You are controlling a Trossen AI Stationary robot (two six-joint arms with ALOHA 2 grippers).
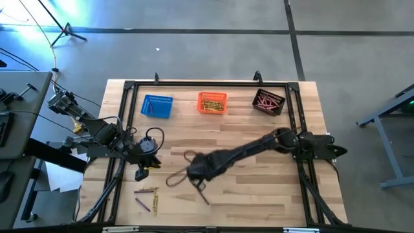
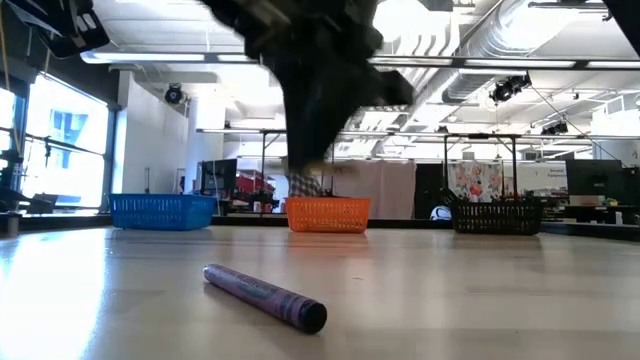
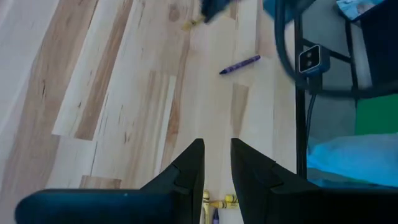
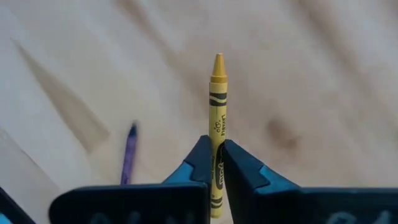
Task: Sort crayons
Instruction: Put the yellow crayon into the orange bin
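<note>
My right arm reaches from the table's three o'clock edge toward the middle, elbow bent, forearm slanting down to about six o'clock of centre. My right gripper (image 4: 216, 163) has its fingers pressed together on a yellow crayon (image 4: 217, 106), tip pointing out ahead. My left arm sits folded near nine o'clock, and my left gripper (image 3: 216, 163) hangs with its fingers slightly parted, gripping nothing.
</note>
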